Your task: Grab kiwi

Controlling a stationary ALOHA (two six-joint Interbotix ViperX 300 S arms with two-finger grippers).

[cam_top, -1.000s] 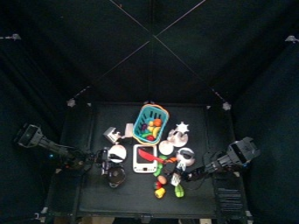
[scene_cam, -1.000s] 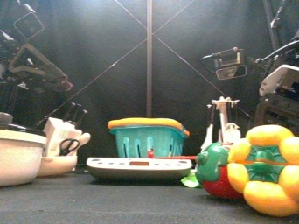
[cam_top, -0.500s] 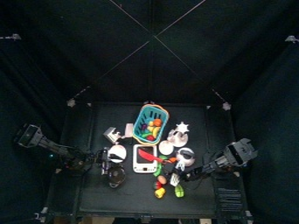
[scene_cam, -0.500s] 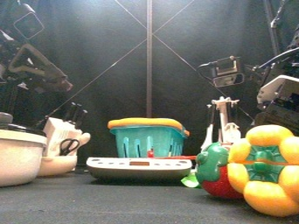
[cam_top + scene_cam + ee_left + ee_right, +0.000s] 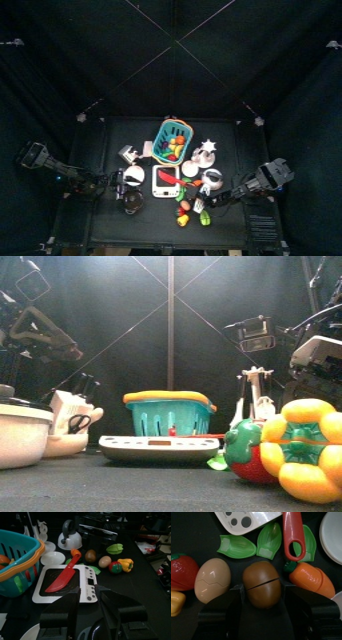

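The kiwi [image 5: 262, 584] is a brown oval with a cut line, lying on the black table. In the right wrist view it sits between a cracked tan egg [image 5: 212, 579] and an orange carrot [image 5: 310, 579]. My right gripper [image 5: 264, 607] is open and hangs just over the kiwi, one jaw on each side, not touching it. In the top view the right gripper [image 5: 207, 203] is over the food pile at the table's front right. The kiwi also shows in the left wrist view [image 5: 90, 555]. My left gripper [image 5: 90, 607] is open and rests at the table's left [image 5: 96, 186].
Green leaf pieces [image 5: 238, 546], a red knife handle [image 5: 293, 534] and a white plate [image 5: 333, 537] lie just beyond the kiwi. A red tomato [image 5: 179, 571] lies past the egg. A teal basket [image 5: 173, 141] and a white scale [image 5: 164, 182] stand mid-table. A yellow pepper [image 5: 307, 451] stands at the front right.
The right arm has shifted slightly toward the food pile at the front right. The left arm and the objects have not moved.
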